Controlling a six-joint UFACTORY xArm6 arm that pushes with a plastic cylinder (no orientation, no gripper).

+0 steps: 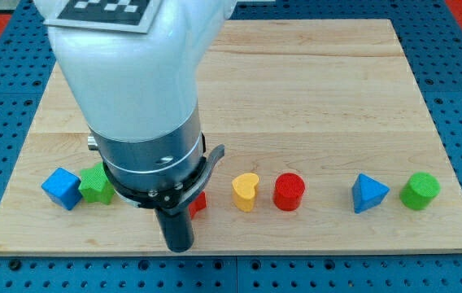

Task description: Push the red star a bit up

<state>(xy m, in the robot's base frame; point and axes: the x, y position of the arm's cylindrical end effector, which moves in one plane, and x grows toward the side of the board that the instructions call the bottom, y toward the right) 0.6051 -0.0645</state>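
In the camera view, my tip (177, 245) is on the wooden board (312, 89), near the board's bottom edge. There is no claw on this arm, only the rod, so nothing can be open, closed or holding.

The red star (198, 203) is almost hidden behind the rod and the arm's body; only a small red piece shows, at about 1 o'clock from my tip and just beside the rod. I cannot tell if the rod touches it.

The yellow heart (246, 191) lies at 3 o'clock from the star, and the red cylinder (289, 191) is further the same way. The blue pyramid-like block (369, 194) and the green cylinder (420, 190) are well apart, to the view's right. At 9 o'clock from the star, the green star (94, 185) shows partly, and the blue cube (60, 188) is beside it.

In my judgement, the tip is a little toward 9 o'clock of the star's middle. To do the push well, it should first come straight under the star, at its 6 o'clock, and then go toward 12 o'clock slowly and only a short way. A push off the middle would likely turn the star or send it toward the yellow heart.
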